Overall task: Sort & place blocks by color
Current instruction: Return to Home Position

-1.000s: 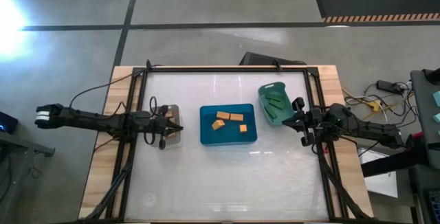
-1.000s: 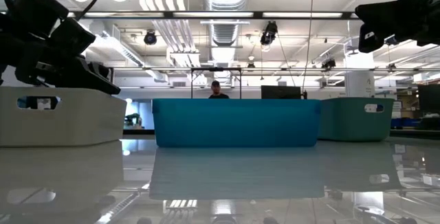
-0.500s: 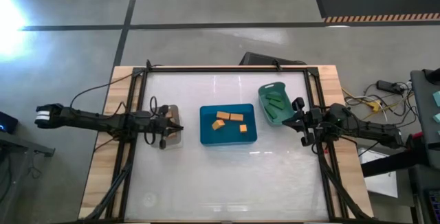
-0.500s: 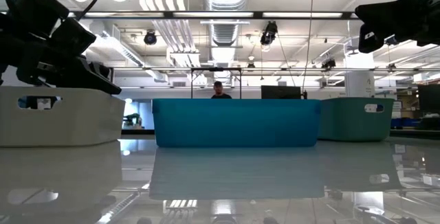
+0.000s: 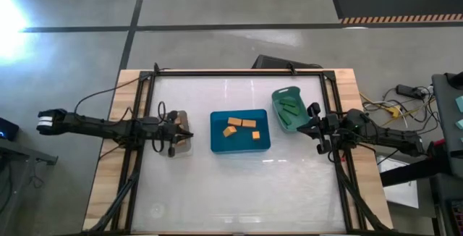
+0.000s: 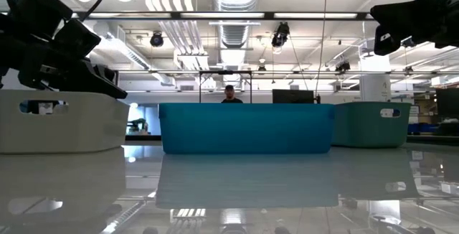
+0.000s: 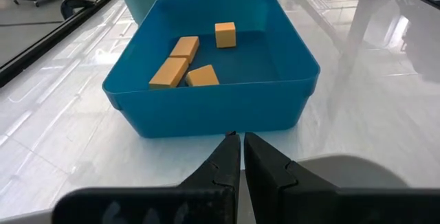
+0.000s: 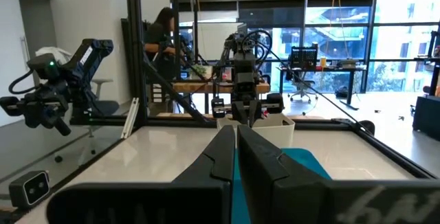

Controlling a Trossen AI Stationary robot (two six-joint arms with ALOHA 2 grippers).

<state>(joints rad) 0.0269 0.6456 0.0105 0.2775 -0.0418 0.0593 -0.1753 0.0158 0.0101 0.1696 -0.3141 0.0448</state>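
Note:
Several orange blocks [image 7: 184,62] lie on the floor of the blue bin [image 5: 263,143] at the table's middle. Dark green blocks [image 5: 291,106] lie in the teal bin [image 5: 278,95] to its right. A pale bin [image 6: 64,123] stands left of the blue one; what lies in it is hidden under my left arm. My left gripper [image 5: 189,135] hovers shut over that pale bin, pointing at the blue bin [image 7: 206,110]. My right gripper [image 5: 299,129] hangs shut above the teal bin's near end, pointing left. Neither holds anything.
The three bins stand in a row across the glossy white table top [image 5: 239,185]. A black frame [image 5: 239,73] runs round the table. In the room behind it a person [image 6: 229,94] stands far off, and another person [image 8: 161,35] is at a bench.

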